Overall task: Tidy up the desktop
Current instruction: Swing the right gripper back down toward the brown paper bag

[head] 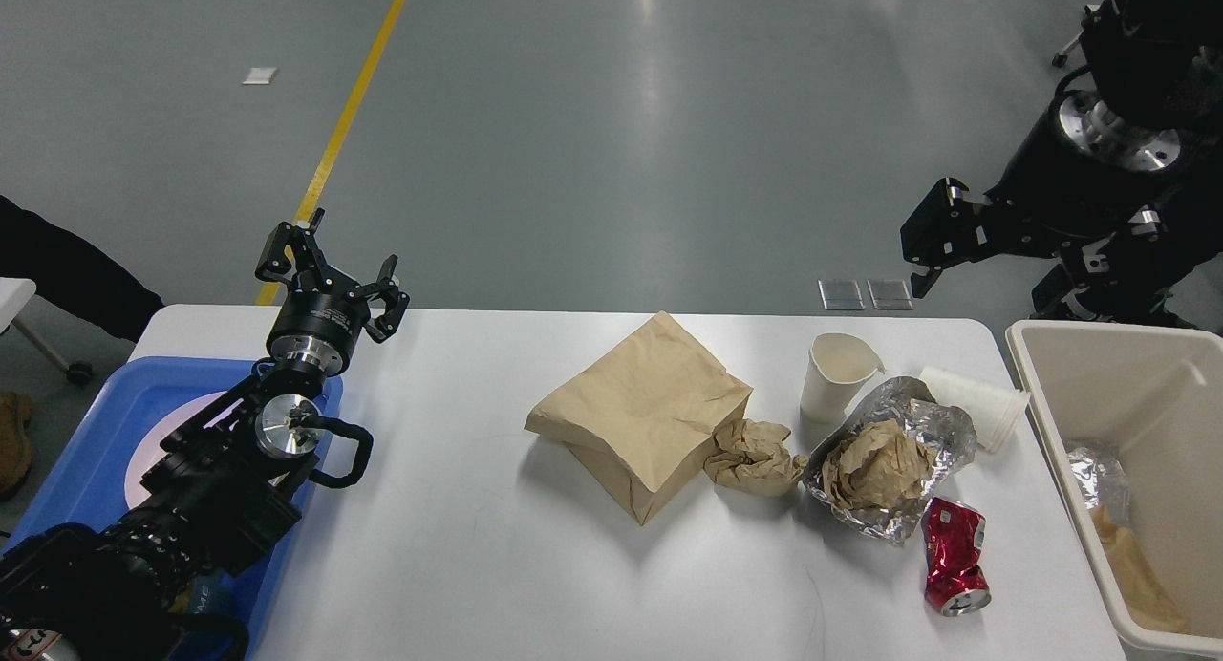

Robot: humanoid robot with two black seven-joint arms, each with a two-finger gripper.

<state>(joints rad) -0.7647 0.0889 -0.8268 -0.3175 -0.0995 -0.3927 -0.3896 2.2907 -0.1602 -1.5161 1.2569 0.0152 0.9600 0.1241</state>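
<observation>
The white desktop (478,565) carries litter on its right half: a brown paper bag (640,413), a crumpled brown paper ball (755,458), a foil sheet (946,432) holding crumpled paper, an upright white paper cup (836,374), a second white cup (979,403) lying on its side, and a crushed red can (955,556). My left gripper (332,274) stands open and empty over the table's far left corner. My right gripper (989,274) hangs open and empty in the air beyond the table's far right corner, up and to the right of the cups.
A beige bin (1041,394) stands off the table's right end with foil and brown paper inside. A blue tray (86,432) lies at the left, under my left arm. A person's dark clothing shows at the left edge.
</observation>
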